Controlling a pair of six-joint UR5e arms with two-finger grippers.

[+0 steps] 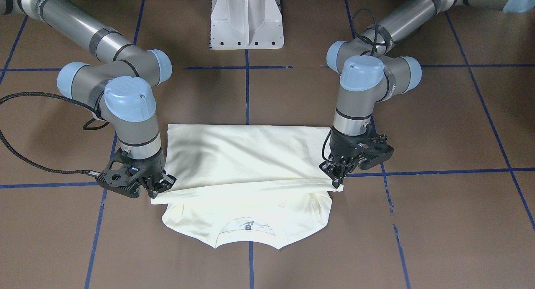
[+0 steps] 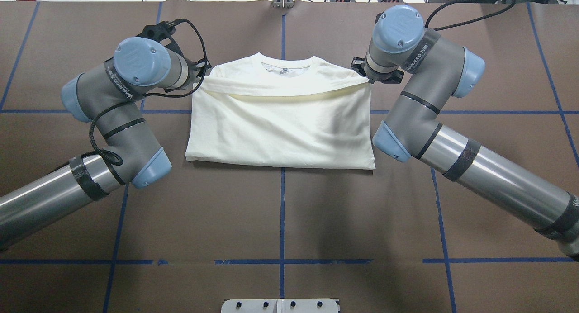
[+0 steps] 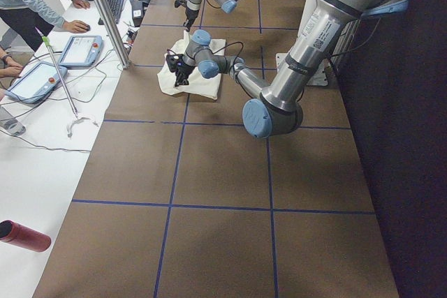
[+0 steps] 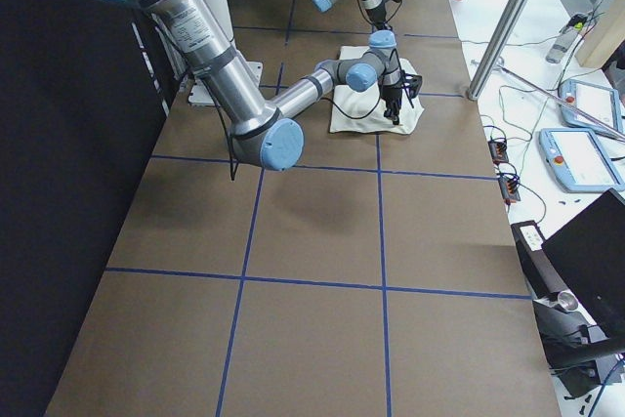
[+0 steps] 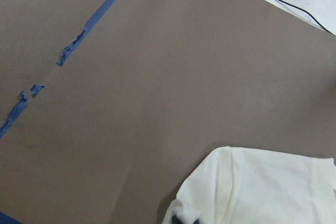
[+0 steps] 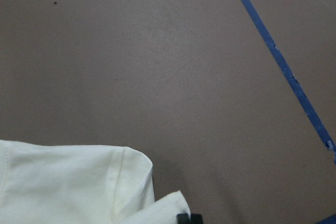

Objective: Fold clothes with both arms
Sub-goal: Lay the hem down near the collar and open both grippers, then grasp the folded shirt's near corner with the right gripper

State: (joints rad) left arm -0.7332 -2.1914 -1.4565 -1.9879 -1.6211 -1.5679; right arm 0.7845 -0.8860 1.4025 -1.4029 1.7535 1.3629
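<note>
The clothes (image 1: 246, 155) are one cream T-shirt lying plain side up on the brown table, collar (image 2: 285, 65) at the far edge from the robot. Its lower part is doubled over towards the collar. My left gripper (image 1: 337, 181) is shut on one corner of that top layer, at the shirt's left shoulder (image 2: 204, 80). My right gripper (image 1: 158, 189) is shut on the other corner, by the right shoulder (image 2: 362, 78). Both wrist views show cream cloth (image 5: 262, 187) (image 6: 63, 182) pinched at the bottom edge, just above the table. No print shows except a small label at the collar.
The white pedestal base (image 1: 246, 17) stands behind the shirt. Blue tape lines (image 2: 282, 213) cross the table. In the exterior left view, people lean over tablets (image 3: 80, 50) on a white bench, beside a metal pole (image 3: 105, 12) and a red bottle (image 3: 24, 235).
</note>
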